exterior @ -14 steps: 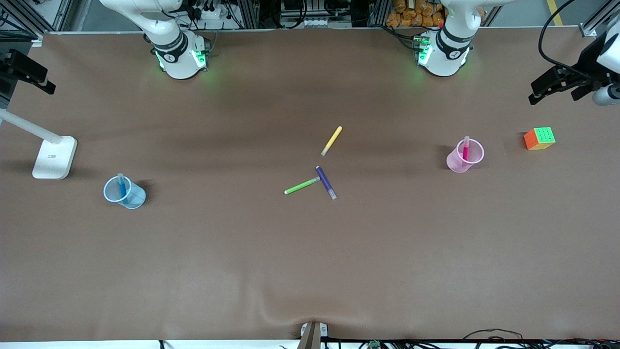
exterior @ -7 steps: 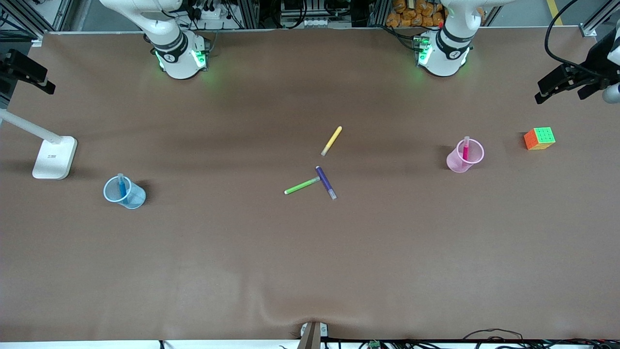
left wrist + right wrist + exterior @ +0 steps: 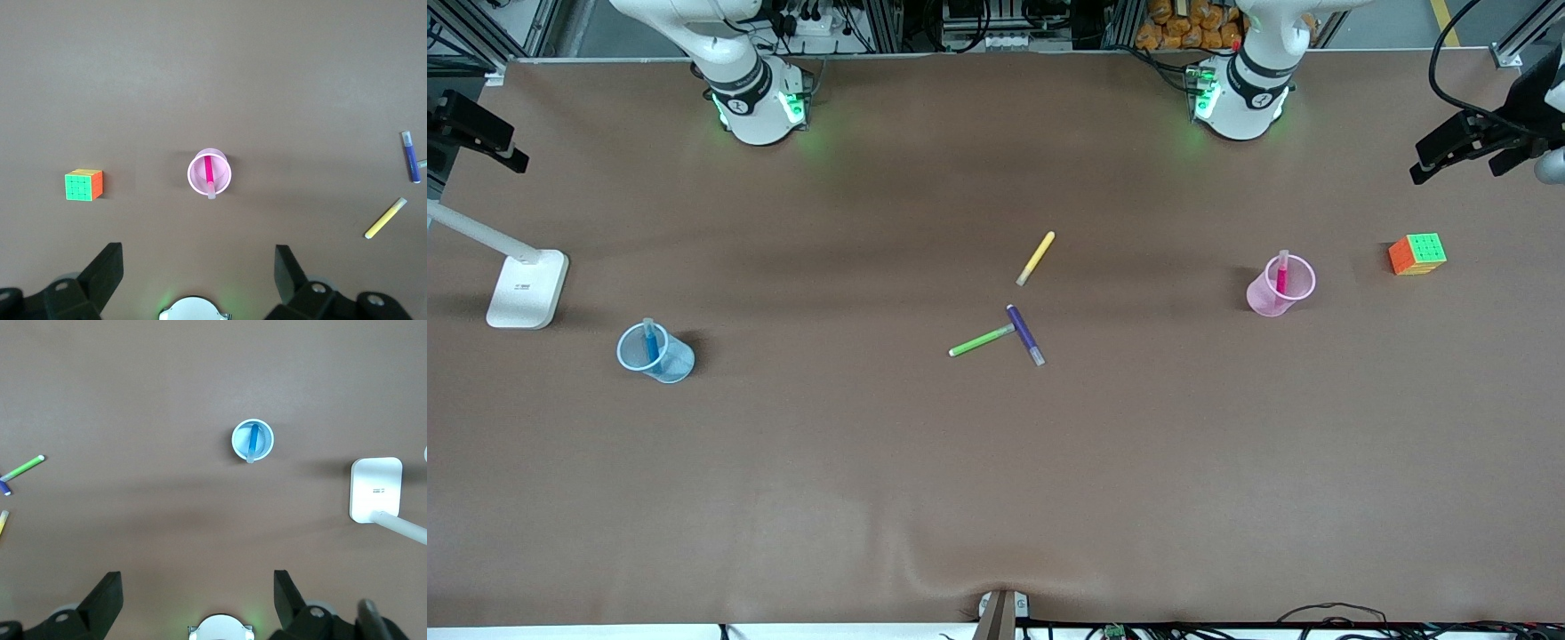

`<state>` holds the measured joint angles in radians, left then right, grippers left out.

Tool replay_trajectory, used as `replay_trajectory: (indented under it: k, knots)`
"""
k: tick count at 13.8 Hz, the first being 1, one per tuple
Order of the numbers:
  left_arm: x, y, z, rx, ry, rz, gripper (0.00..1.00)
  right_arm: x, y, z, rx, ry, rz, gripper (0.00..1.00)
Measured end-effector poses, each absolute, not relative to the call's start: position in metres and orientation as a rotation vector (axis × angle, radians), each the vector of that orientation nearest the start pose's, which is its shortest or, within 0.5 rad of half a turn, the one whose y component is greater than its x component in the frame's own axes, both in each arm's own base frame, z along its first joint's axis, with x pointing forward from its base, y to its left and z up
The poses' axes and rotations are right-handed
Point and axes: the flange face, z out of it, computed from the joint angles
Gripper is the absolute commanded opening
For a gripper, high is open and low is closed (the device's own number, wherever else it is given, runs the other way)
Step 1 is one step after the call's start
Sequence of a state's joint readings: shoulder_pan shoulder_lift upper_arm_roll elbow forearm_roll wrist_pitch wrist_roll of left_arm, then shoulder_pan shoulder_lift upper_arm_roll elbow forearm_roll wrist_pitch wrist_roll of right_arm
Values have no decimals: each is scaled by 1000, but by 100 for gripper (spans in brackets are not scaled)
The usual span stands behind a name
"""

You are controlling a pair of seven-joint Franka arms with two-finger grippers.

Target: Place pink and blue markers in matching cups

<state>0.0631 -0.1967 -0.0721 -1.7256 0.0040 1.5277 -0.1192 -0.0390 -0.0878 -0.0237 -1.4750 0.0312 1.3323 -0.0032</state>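
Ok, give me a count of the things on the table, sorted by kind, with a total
Markers: 5: pink marker, blue marker, yellow, green, purple
Cups: 2: pink cup, blue cup
Puzzle cube: 1
Lamp base: 1
Total: 9

pink marker (image 3: 1281,276) leaning in pink cup (image 3: 1271,300) | blue marker (image 3: 651,340) leaning in blue cup (image 3: 669,364)

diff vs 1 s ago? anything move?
Only the left claw moved: it drew off toward the table edge at the left arm's end, open and empty. The pink marker stayed in the pink cup, the blue marker in the blue cup. The right claw, open, shows no visible change.
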Motion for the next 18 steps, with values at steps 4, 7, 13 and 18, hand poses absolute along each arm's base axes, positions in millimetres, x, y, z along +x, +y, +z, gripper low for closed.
replay_trajectory:
  k: [4,7,13,18]
  knots:
    - [487,-8,651,-3119,-175,0,100,498,-28,695,-3105,82,84,100]
    - [489,-2,651,-3120,-191,0,100,498,-28,695,-3105,82,84,100]
    - [494,1,651,-3122,-199,-3,100,498,-29,695,-3105,84,85,100]
    - [498,2,648,-3122,-198,7,100,498,-29,694,-3105,85,86,100]
